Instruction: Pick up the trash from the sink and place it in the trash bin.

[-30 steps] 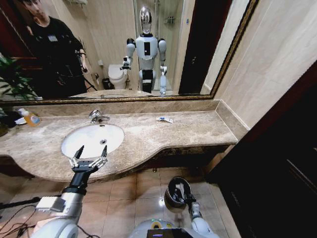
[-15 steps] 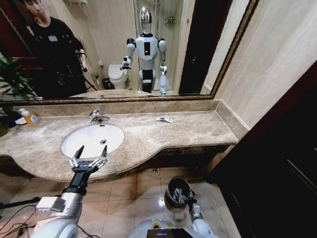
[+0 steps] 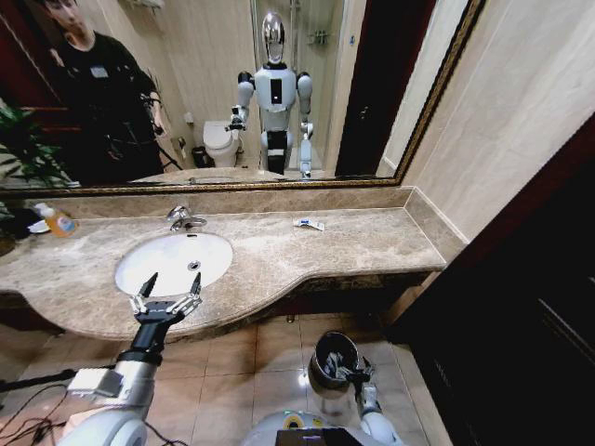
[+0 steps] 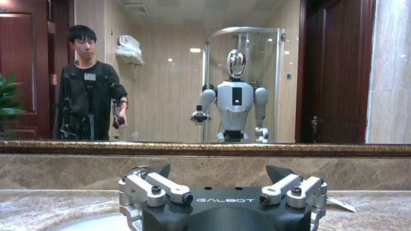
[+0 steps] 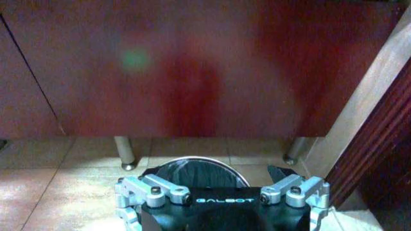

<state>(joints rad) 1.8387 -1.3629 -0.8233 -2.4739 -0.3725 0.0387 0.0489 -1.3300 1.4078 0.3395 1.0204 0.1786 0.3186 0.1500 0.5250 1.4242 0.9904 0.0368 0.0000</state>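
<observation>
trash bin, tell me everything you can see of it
The trash bin is a small round bin, dark inside with a shiny metallic rim. It stands upright on the beige tiled floor, below the curved edge of the marble counter and in front of the red-brown cabinet. The right pincer hangs over its opening with fingers spread. Something pale lies inside; what it is cannot be told.

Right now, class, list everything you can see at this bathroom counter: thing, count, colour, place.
sink: one, white, set in the counter's left part.
faucet: one, chrome, behind the sink.
counter: one, beige-brown marble, below the mirror.
wrapper: one, white, on the counter by the back wall.
soap bottle: one, orange, far left of the counter.
trash bin: one, dark, shiny rim, on the floor.
left gripper: fingers open, over the sink's near rim.
right gripper: over the trash bin.
</observation>
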